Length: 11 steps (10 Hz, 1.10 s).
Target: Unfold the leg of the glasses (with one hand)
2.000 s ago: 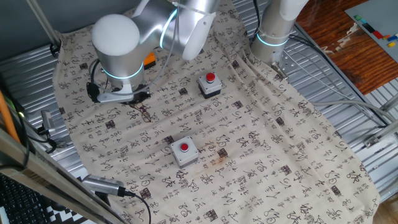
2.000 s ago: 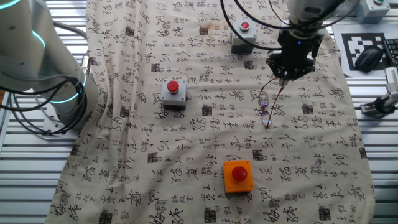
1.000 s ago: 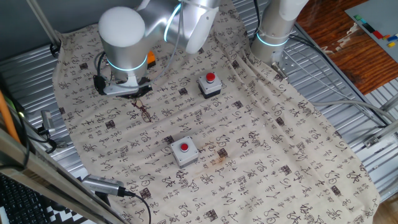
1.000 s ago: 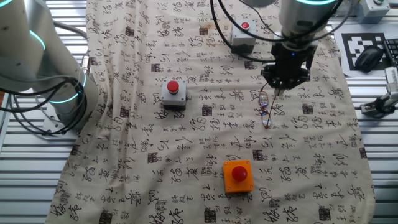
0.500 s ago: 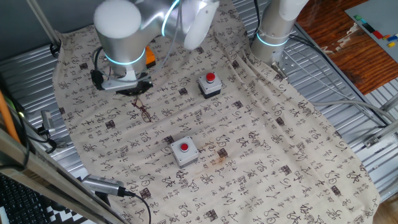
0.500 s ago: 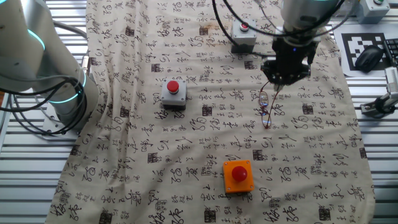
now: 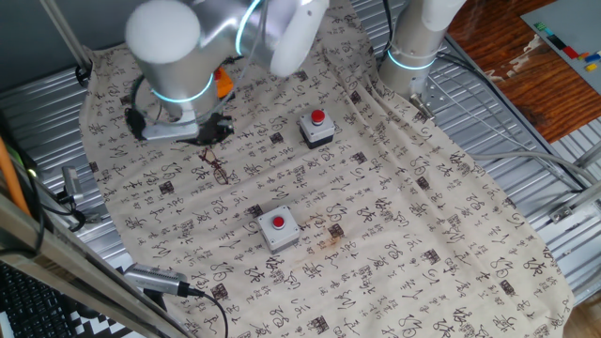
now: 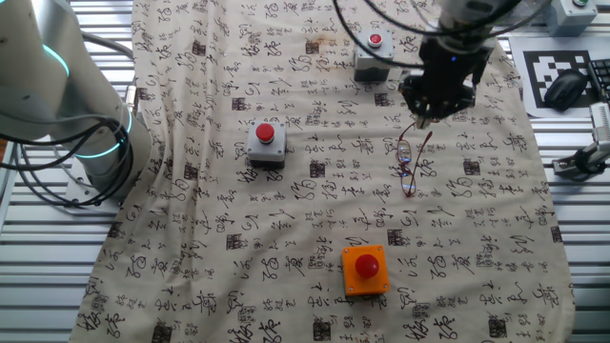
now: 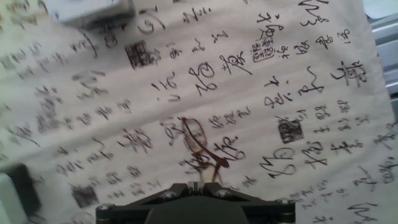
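The glasses [image 8: 408,166] lie flat on the cloth [image 8: 315,238] that covers the desk, right of centre in the other fixed view, between the grey button box [image 8: 373,57] near the top edge and the orange button box [image 8: 365,270] near the bottom. Their long axis runs up and down that frame, and a thin dark line, probably one leg, slants from the upper end up toward the gripper [image 8: 426,118], which hangs just above that end. In the hand view the glasses [image 9: 200,148] sit at lower centre, running from a lens at middle frame diagonally down and right to the bottom edge, where the fingers [image 9: 193,185] come together in a narrow point with almost no gap showing. Whether that point is pinching the leg tip or only meets it cannot be told from these pictures. In one fixed view the glasses [image 7: 215,167] appear as a small dark shape just below the wrist. Any coming move therefore turns on the frame lying straight ahead of the fingers, along their own line.
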Tool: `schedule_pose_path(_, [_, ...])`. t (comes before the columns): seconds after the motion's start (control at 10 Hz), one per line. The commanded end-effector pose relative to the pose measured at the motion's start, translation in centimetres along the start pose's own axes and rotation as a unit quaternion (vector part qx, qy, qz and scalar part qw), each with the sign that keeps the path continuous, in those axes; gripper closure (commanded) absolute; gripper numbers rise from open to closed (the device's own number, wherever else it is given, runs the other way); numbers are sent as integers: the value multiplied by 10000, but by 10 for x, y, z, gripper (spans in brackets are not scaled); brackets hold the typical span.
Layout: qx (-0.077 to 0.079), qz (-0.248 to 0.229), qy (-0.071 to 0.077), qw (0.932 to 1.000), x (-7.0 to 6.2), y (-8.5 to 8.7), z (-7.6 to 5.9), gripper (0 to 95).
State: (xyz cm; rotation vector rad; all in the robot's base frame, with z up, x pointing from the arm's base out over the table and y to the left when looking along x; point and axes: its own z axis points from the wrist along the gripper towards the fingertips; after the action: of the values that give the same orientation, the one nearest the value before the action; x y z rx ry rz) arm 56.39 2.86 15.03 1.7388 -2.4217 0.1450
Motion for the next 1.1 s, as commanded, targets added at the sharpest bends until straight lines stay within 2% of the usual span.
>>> schedule_pose_path(0.1, [-29,183,14,9998,-23,5,0,950])
schedule_pose_path(0.2, [-30,195,10,9998,-26,5,0,950])
schedule_pose_path(0.4, [41,238,31,9997,-47,6,7,950])
schedule_pose_path(0.8, [-38,466,-165,9988,-50,5,10,950])
schedule_pose_path(1.1, [24,771,-163,9969,-50,5,10,950])
